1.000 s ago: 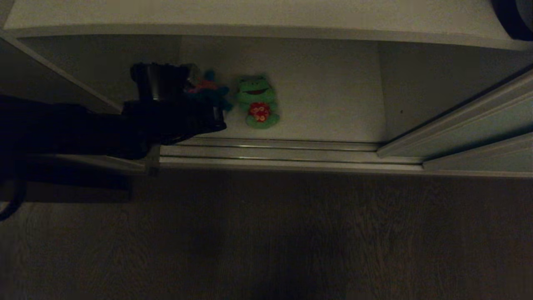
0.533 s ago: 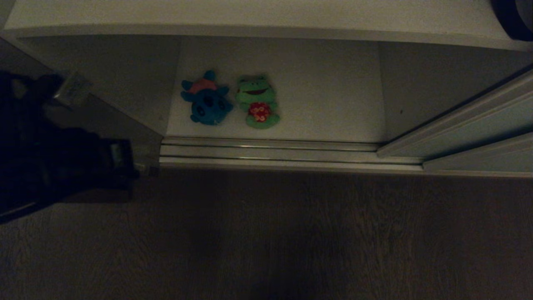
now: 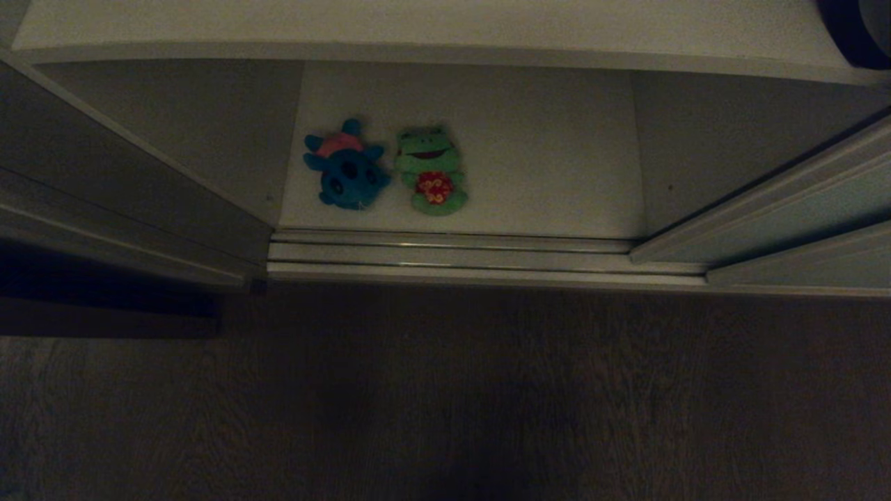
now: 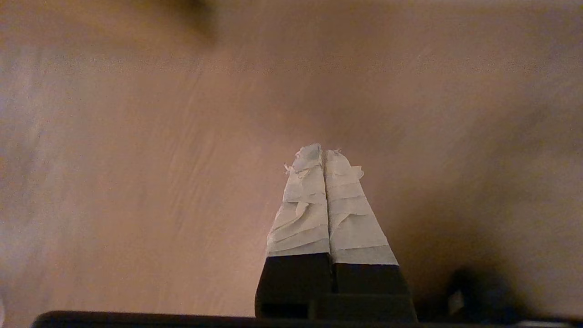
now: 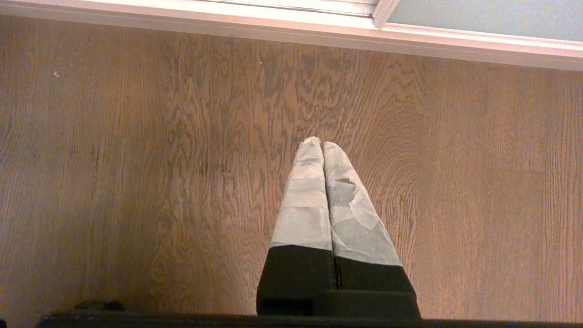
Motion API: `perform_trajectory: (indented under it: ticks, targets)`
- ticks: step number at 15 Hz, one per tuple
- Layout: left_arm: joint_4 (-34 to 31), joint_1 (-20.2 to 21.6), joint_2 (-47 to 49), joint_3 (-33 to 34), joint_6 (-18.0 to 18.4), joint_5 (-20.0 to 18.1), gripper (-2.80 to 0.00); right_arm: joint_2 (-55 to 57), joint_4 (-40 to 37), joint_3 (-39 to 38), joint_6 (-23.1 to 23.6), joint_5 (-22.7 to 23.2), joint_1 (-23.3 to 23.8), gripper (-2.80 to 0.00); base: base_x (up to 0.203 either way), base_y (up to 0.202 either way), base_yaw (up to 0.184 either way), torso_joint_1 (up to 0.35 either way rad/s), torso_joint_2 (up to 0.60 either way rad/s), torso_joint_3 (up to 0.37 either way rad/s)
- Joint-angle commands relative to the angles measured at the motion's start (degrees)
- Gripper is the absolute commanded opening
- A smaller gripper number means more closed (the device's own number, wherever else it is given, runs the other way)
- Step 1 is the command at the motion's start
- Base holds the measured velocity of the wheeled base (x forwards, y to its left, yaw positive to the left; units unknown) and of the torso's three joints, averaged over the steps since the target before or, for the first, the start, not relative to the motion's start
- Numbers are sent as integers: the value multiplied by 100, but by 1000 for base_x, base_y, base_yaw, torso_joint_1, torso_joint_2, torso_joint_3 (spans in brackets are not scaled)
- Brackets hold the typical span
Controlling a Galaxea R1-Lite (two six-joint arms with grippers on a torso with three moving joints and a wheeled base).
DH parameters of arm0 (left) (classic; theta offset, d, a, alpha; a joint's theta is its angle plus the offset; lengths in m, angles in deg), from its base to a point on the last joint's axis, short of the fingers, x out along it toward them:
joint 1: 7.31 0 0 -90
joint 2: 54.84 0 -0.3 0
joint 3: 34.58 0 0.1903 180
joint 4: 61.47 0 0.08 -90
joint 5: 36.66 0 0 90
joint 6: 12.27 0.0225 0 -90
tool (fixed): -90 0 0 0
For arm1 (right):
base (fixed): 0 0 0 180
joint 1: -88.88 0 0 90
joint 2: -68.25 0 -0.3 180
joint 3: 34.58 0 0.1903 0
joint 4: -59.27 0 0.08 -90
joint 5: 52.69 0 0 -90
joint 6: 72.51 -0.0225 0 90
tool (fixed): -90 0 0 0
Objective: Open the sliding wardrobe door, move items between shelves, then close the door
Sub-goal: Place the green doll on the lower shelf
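Looking for writing: no brand, label or readable letters could be made out on any thing in view.
Teal-blue plush toy (image 3: 346, 169): it lay flat on the lower shelf (image 3: 529, 153), round head with dark eyes, a pink body between its limbs, near the front edge and left of the middle.
Green plush toy (image 3: 431, 170): it lay just beside the teal one, on its right, a frog shape with a wide red mouth and red flowered shorts.
Upper shelf (image 3: 418, 28): a pale flat board crossed the top of the head view, above the toys.
Sliding wardrobe door (image 3: 800, 209): the pale grey-green panel with slim light frame stood at the right side, and the compartment with the toys was uncovered.
Door tracks (image 3: 452, 254): pale metal rails ran along the front of the lower shelf.
Floor (image 3: 445, 403): brown wood grain lay before the wardrobe.
Left gripper (image 4: 322, 152): its taped fingers were pressed together and empty, over the wood floor.
Right gripper (image 5: 321, 143): its taped fingers were also pressed together and empty, above the floor near the track.
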Motion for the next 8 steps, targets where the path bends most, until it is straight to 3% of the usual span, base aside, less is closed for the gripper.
perform_trajectory:
  ticks: [1,3,5,6,8]
  targets:
    - [12,101,-612,664,0,140,-280,-6,5,0,0,-2,-2,-280,0,0,0,0,0,0]
    - [553,137,-575,1015,366,-144,-280,-6,5,0,0,-2,-2,-280,0,0,0,0,0,0]
    - [660,206,-587,1001,476,-223,-280,-6,5,0,0,-2,-2,-280,0,0,0,0,0,0]
    - [663,522,-616,981,529,-348,-280,-6,5,0,0,-2,-2,-280,0,0,0,0,0,0]
    - [863,1072,-674,1101,656,-1032,-280,-6,5,0,0,-2,-2,-280,0,0,0,0,0,0]
